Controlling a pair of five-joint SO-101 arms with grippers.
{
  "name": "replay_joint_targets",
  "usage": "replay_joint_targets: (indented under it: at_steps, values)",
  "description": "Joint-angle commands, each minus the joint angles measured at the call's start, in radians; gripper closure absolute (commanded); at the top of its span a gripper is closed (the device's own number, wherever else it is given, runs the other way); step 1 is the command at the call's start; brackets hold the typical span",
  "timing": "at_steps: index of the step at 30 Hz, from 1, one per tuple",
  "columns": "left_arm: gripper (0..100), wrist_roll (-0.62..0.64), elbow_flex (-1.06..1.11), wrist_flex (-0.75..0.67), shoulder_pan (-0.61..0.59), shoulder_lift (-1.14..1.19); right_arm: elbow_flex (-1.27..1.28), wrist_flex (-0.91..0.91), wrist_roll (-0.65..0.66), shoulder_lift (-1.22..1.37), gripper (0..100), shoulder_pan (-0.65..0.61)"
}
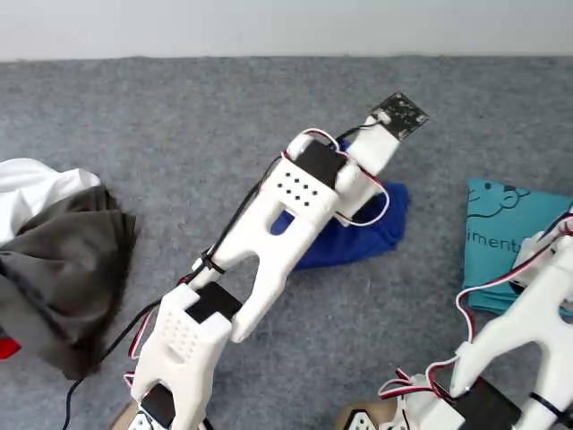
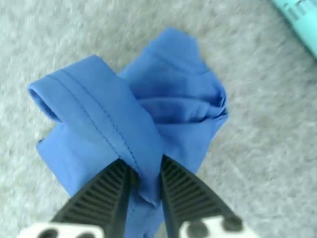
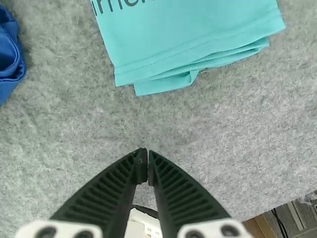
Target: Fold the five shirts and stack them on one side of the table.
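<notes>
Ribbed fingers [image 2: 104,193] of the left end effector [image 2: 143,186] are clamped on a hemmed fold of the blue shirt [image 2: 173,99]. The stitched edge runs out from between them, and the rest of the cloth lies bunched on the desk [image 2: 262,148] just beyond the tips. The right end effector [image 3: 147,171] hangs over bare carpeted desk with its fingers pressed together on nothing. The folded teal shirt [image 3: 188,39] lies ahead of it, well apart from the tips.

The step looks like laying a fold into the blue shirt. To do it well, I would hold the clamp firm and carry the hem low across the bunched part. Releasing it only once it lies flat should stop a ridge forming. The idle right end effector could pin the far side so the whole bundle does not drag. A grey shirt [image 1: 67,269] and a white shirt [image 1: 31,188] wait unfolded, far from both.
</notes>
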Motion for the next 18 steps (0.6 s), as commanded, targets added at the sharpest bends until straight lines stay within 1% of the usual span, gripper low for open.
replay_joint_targets:
  at_steps: [1,5,7,10,14,16,18]
  values:
    - [96,0.009,-0.010,-0.048,0.021,-0.006,-0.005,0.038,0.008,-0.036,98.9,0.004]
    - [82,0.018,-0.010,-0.051,0.032,0.052,-0.003,0.038,0.009,-0.036,98.9,0.004]
    - [80,0.052,-0.012,-0.051,0.028,0.060,-0.003,0.039,0.009,-0.036,98.9,0.004]
    - [80,0.058,-0.016,-0.032,-0.005,0.058,-0.003,0.039,0.009,-0.036,98.9,0.004]
    - [80,0.058,-0.099,0.077,-0.080,0.057,-0.002,0.039,0.009,-0.036,98.9,0.004]
    - [82,0.057,-0.145,0.127,-0.124,0.057,-0.002,0.039,0.009,-0.036,98.9,0.004]
    - [87,0.041,-0.177,0.166,-0.164,0.061,-0.002,0.039,0.009,-0.036,98.9,0.004]
